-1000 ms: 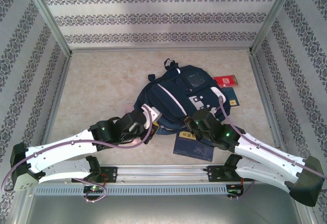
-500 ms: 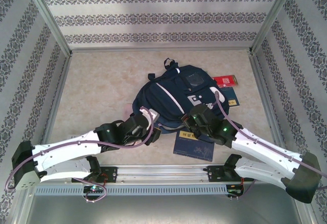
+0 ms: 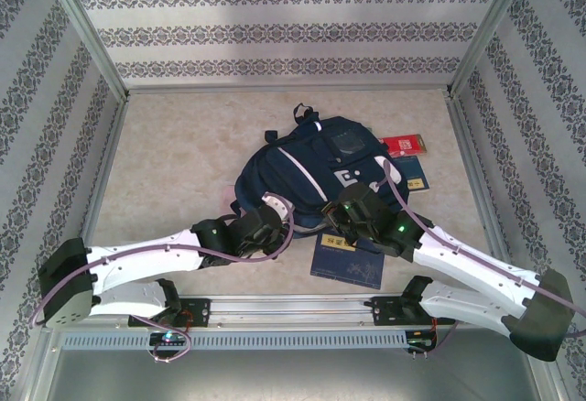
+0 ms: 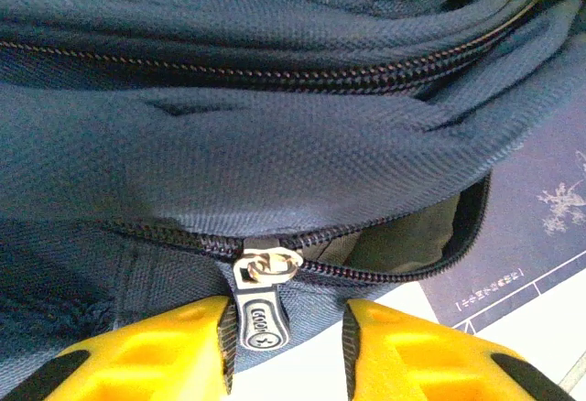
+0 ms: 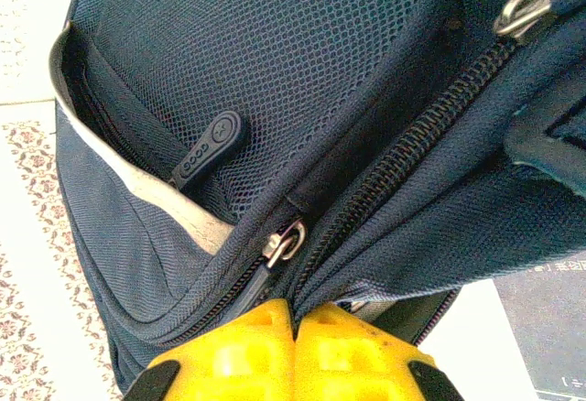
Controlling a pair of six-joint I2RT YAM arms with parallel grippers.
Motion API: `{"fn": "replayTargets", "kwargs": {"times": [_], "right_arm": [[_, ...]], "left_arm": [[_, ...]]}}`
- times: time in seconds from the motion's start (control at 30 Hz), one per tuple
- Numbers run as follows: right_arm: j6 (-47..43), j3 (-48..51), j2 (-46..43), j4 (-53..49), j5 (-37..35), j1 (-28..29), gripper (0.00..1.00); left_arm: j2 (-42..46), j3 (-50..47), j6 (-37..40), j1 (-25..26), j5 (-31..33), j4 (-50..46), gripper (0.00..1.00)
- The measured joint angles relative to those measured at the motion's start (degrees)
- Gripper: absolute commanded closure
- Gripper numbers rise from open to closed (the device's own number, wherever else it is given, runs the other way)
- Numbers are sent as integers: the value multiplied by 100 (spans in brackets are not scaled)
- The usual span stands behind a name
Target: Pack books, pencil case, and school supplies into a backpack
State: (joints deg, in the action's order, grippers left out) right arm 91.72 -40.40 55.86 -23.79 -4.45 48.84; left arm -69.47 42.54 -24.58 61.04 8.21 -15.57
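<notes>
Honestly nothing here reads cleanly. The metal zipper pull (image 4: 259, 317) on the backpack (image 4: 275, 163) has a few embossed letters, too blurry to make out. The navy book (image 4: 536, 241) has a line of tiny white print plus a floral emblem, unreadable. Same for the gold marks on the red booklet (image 3: 400, 145).

The left arm (image 3: 146, 259) is stretched low from its base at the near left toward the middle. The right arm (image 3: 467, 268) is stretched likewise from the near right, so that the two wrists are set near each other. The left hand (image 4: 284, 351) is seen with its yellow fingers (image 4: 156, 351) parted, a gap kept between them. The right hand (image 5: 295, 328) is seen closed tight, no gap left at its tip.
</notes>
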Motion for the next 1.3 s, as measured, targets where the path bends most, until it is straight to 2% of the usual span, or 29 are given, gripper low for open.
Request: {"fn": "replayTargets", "kwargs": {"times": [0.2,0.27,0.43,0.63,0.97,1.0,1.07,1.2,1.3], "right_arm": [[-2,-15,50,0,87,0,100],[-2,-15,50,2,87,0,100],[-2,-15,28,17,92,-24,100],[-70,-15,-98,37,122,-129,100],[-363,-9,-140,-24,297,-299,100],[-387,-7,-140,-24,330,-313,100],[-433,-4,-140,-15,396,-339,100],[-511,-4,-94,50,560,-385,100],[-538,-9,-24,107,758,-450,100]], "left_arm": [[-197,0,201,-2,236,87,95],[-195,2,289,-17,267,101,100],[-131,7,356,-55,310,101,100],[332,-109,407,-162,461,92,100],[1040,-398,487,-629,640,37,100],[1062,-413,490,-671,562,39,97],[1054,-446,494,-680,306,76,83],[1128,-785,424,-682,-474,498,42],[1370,-1073,256,-734,-979,708,30]]}}
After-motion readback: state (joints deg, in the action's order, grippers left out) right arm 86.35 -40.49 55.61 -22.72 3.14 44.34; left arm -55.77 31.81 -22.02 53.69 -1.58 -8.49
